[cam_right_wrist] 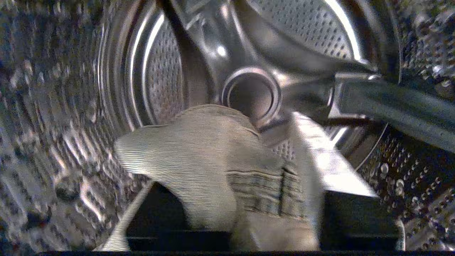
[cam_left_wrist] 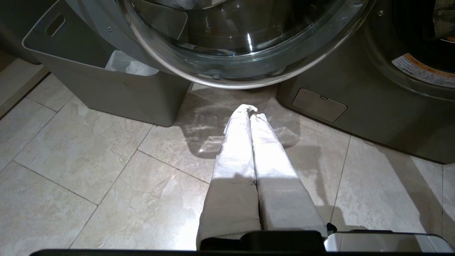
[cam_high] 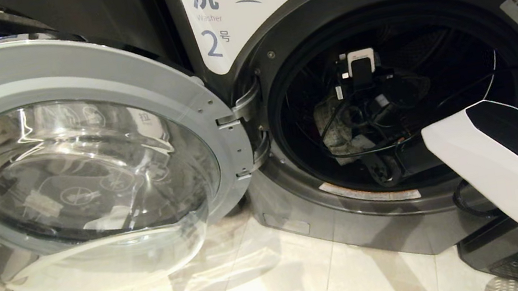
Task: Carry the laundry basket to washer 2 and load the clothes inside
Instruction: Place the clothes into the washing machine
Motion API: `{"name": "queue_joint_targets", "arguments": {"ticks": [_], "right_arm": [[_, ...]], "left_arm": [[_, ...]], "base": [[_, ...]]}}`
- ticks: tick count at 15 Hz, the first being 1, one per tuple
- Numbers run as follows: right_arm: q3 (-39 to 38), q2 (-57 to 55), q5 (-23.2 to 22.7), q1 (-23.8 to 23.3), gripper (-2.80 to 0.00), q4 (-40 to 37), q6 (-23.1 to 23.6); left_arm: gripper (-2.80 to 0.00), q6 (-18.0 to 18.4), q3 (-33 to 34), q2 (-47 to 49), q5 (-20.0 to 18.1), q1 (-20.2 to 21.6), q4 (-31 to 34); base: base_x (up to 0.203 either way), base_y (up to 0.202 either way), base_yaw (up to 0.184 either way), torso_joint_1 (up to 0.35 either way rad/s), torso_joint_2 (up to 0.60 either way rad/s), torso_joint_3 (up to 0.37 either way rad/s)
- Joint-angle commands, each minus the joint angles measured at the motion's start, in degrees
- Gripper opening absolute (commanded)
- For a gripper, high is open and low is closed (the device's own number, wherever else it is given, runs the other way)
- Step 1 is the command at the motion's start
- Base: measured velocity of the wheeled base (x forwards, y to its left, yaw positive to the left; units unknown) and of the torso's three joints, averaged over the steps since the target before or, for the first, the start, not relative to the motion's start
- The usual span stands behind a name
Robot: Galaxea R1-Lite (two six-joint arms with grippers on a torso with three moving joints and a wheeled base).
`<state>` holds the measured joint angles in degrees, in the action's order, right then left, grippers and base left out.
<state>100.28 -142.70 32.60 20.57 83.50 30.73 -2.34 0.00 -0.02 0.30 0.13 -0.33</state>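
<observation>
washer 2 (cam_high: 390, 106) open, grey-green garment (cam_right_wrist: 213, 167) inside

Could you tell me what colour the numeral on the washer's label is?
Blue on the white label, clearest in the head view.

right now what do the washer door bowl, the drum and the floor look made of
Door bowl: clear glass, seemingly; see-through with sharp glints. Drum: shiny perforated metal, probably stainless steel. Floor: glossy beige stone-look tiles with grout lines.

floor (cam_left_wrist: 89, 167): pale marbled tiles with thin grout lines | washer 2 (cam_high: 304, 223): dark grey base set directly on the tiles, right | grey bin (cam_left_wrist: 117, 92): stood on the tiles, far left, white bag (cam_left_wrist: 124, 64) seen inside
</observation>
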Motion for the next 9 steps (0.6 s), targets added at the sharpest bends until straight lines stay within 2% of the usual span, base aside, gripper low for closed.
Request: {"name": "queue_joint_targets", "arguments": {"ticks": [1, 5, 6, 8, 9], "right_arm": [[-0.2, 0.0, 0.3, 0.0, 0.0, -0.5, 0.1], [-2.6, -0.1, 0.2, 0.0, 0.0, -1.0, -1.2], [-4.3, 0.1, 0.1, 0.3, 0.0, -1.3, -3.5], [-5.9, 0.6, -0.6, 1.7, 0.0, -2.7, -11.7], [-7.1, 0.7, -0.6, 2.5, 0.0, -2.8, -13.3]], "left_arm": [[-2.8, 0.0, 0.0, 0.0, 0.0, 0.0, 0.0], [-2.8, 0.0, 0.0, 0.1, 0.0, 0.0, 0.0], [-2.8, 0.0, 0.0, 0.0, 0.0, 0.0, 0.0], [-2.8, 0.0, 0.0, 0.0, 0.0, 0.0, 0.0], [-2.8, 0.0, 0.0, 0.0, 0.0, 0.0, 0.0]], "base": [[0.0, 0.0, 0.0, 0.0, 0.0, 0.0], [0.0, 0.0, 0.0, 0.0, 0.0, 0.0], [0.0, 0.0, 0.0, 0.0, 0.0, 0.0], [0.0, 0.0, 0.0, 0.0, 0.0, 0.0], [0.0, 0.0, 0.0, 0.0, 0.0, 0.0]]}}
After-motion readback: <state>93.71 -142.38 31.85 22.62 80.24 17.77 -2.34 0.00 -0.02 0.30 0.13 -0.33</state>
